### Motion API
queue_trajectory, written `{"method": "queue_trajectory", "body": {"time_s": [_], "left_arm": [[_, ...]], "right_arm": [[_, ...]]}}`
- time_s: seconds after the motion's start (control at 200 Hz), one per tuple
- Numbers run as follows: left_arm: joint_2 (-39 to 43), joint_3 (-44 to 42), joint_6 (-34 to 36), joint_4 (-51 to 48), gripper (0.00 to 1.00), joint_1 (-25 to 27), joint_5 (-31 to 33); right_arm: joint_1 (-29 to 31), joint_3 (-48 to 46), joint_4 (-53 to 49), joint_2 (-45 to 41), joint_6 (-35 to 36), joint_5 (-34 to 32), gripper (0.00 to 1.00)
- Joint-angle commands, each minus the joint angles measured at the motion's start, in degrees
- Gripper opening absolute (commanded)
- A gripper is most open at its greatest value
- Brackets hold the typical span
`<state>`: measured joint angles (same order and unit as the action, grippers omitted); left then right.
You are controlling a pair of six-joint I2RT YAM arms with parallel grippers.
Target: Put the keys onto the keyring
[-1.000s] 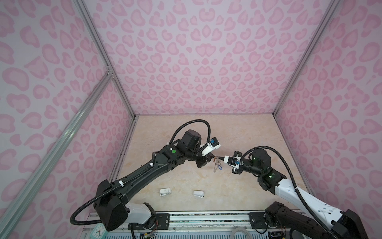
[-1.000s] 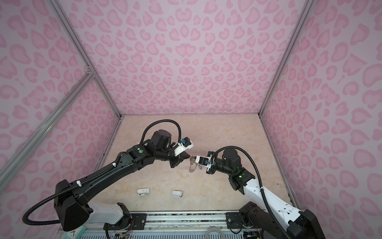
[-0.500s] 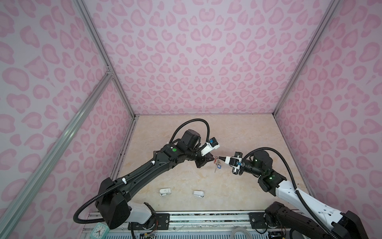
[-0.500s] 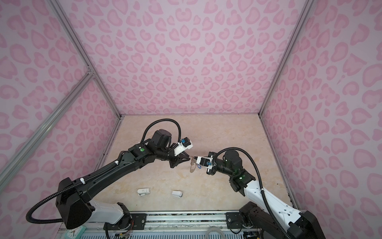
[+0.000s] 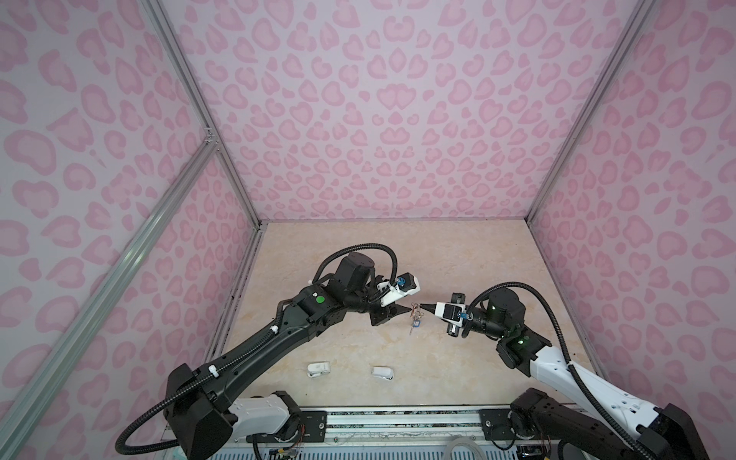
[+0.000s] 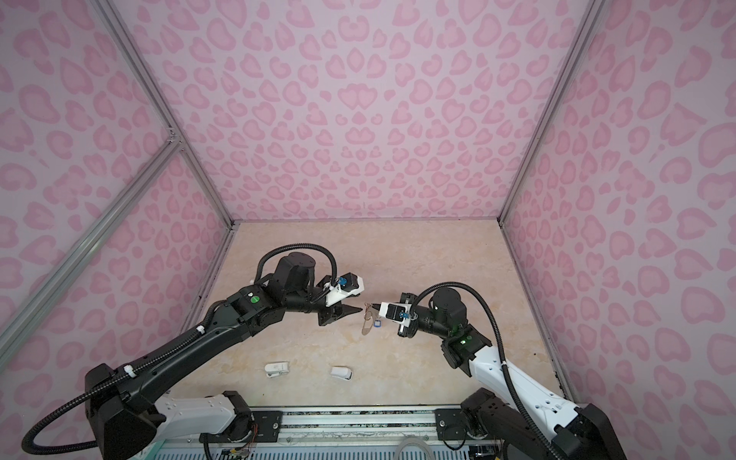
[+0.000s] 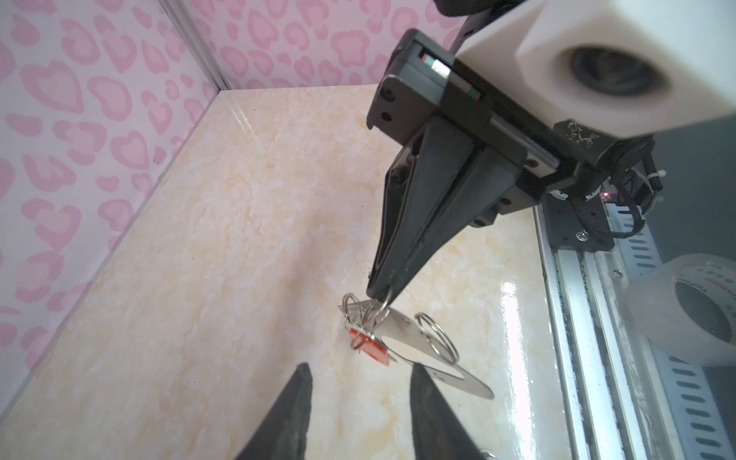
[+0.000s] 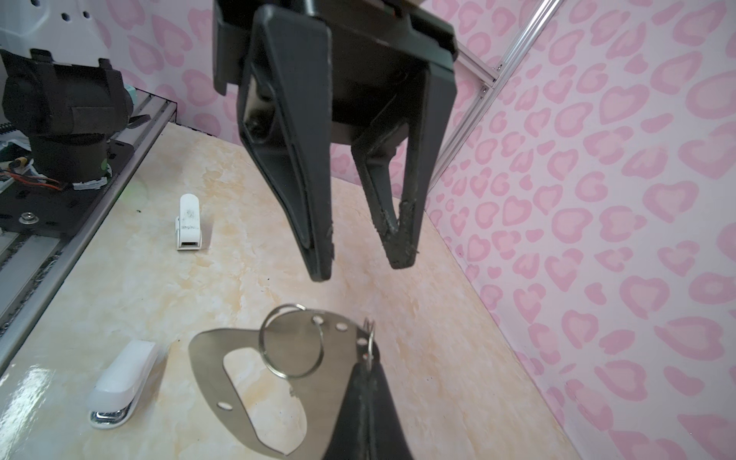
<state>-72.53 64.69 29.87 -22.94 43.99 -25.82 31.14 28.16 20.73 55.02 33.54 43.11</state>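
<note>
The keyring (image 8: 215,358), a flat grey metal plate with a slot and wire rings, hangs above the floor. My right gripper (image 8: 368,360) is shut on its holed edge, also shown in the left wrist view (image 7: 380,292). A silver key (image 7: 356,308) with a red tag (image 7: 368,346) hangs from a ring at that edge. A small blue tag (image 6: 377,324) dangles under the keyring (image 6: 368,320) in both top views. My left gripper (image 7: 360,365) stands open just short of the keyring (image 7: 402,338), holding nothing; its fingers (image 8: 318,255) are spread apart.
Two small white plastic objects (image 5: 318,368) (image 5: 382,372) lie on the marble floor near the front rail. A roll of clear tape (image 7: 693,310) sits beyond the rail. Pink patterned walls enclose the floor on three sides.
My left gripper has gone from shut to open and let go at the keyring. The right gripper holds the keyring in about the same place.
</note>
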Motion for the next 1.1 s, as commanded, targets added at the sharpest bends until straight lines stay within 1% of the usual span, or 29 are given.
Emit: {"method": "queue_trajectory", "body": {"time_s": [0.0,0.095,0.105,0.12,0.325,0.45,0.535,0.825,0.905,0.955,0.995,1.095], "left_arm": [[-0.5,0.0,4.2,1.5,0.38,0.4,-1.8],[-1.2,0.3,4.6,1.7,0.38,0.7,-1.8],[-1.2,0.4,4.6,1.8,0.34,0.7,-1.8],[-1.4,0.4,4.7,1.8,0.33,0.7,-1.8],[-2.5,0.9,5.2,2.0,0.3,1.1,-1.5],[-2.6,0.9,5.3,2.7,0.27,1.3,-1.2],[-2.6,0.9,5.5,2.9,0.23,1.3,-1.4],[-2.2,0.5,5.7,3.0,0.17,1.5,-2.8],[-2.2,0.4,5.8,2.9,0.12,1.6,-3.3],[-2.3,0.4,6.0,2.7,0.04,1.6,-3.3],[-2.3,0.2,6.1,2.5,0.03,1.6,-3.1],[-2.8,0.2,5.7,1.5,0.03,1.7,-1.1]], "right_arm": [[0.0,0.3,2.9,-0.1,-0.8,1.7,0.0],[0.0,0.2,3.3,-0.4,-1.0,2.1,0.0],[-0.1,0.2,3.3,-0.4,-1.0,2.2,0.0],[0.0,0.2,3.3,-0.4,-1.0,2.2,0.0],[0.0,0.5,3.1,-0.7,-1.1,2.9,0.0],[0.1,0.7,2.8,-0.5,-1.4,3.9,0.0],[0.2,0.8,2.7,-0.3,-1.4,4.2,0.0],[0.8,1.1,1.6,0.5,-1.2,4.4,0.0],[0.9,1.1,1.5,0.8,-1.3,4.2,0.0],[1.0,1.1,1.6,0.9,-1.5,3.8,0.0],[1.2,1.0,1.6,1.0,-2.0,2.6,0.0],[1.2,1.1,-0.2,1.0,-2.2,-0.4,0.17]]}}
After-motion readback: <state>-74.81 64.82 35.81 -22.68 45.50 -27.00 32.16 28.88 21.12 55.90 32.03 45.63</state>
